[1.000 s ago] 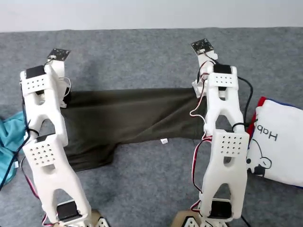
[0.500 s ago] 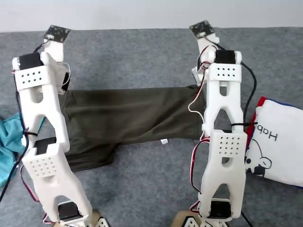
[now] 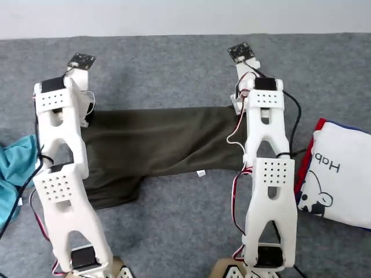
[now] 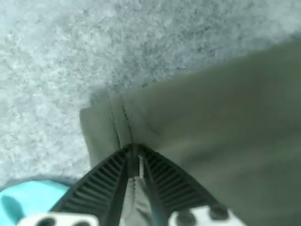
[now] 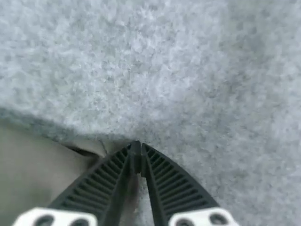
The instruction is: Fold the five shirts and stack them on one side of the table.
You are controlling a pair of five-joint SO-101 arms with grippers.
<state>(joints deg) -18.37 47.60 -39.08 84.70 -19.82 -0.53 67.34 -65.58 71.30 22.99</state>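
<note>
A dark olive shirt (image 3: 156,142) lies folded lengthwise across the middle of the grey table, one sleeve trailing toward the front left. My left gripper (image 4: 134,157) is shut on the hem at the shirt's left end (image 4: 211,122). At the shirt's right end, my right gripper (image 5: 137,151) is shut on the fabric's edge (image 5: 37,160), right at its far corner. A teal shirt (image 3: 14,168) is bunched at the table's left edge. On the right lies a folded white printed shirt (image 3: 339,174), with red and blue fabric showing under it.
The grey carpet-like table surface (image 3: 174,69) stretches bare behind the olive shirt and in front of it between the two arm bases. A small white tag (image 3: 201,172) sticks out from the shirt's near edge. The teal shirt (image 4: 23,200) lies close beside the left gripper.
Half a second ago both arms stood slightly farther apart, with the olive shirt between them. Now they have moved slightly inward at the same height. The shirt lies in about the same place.
</note>
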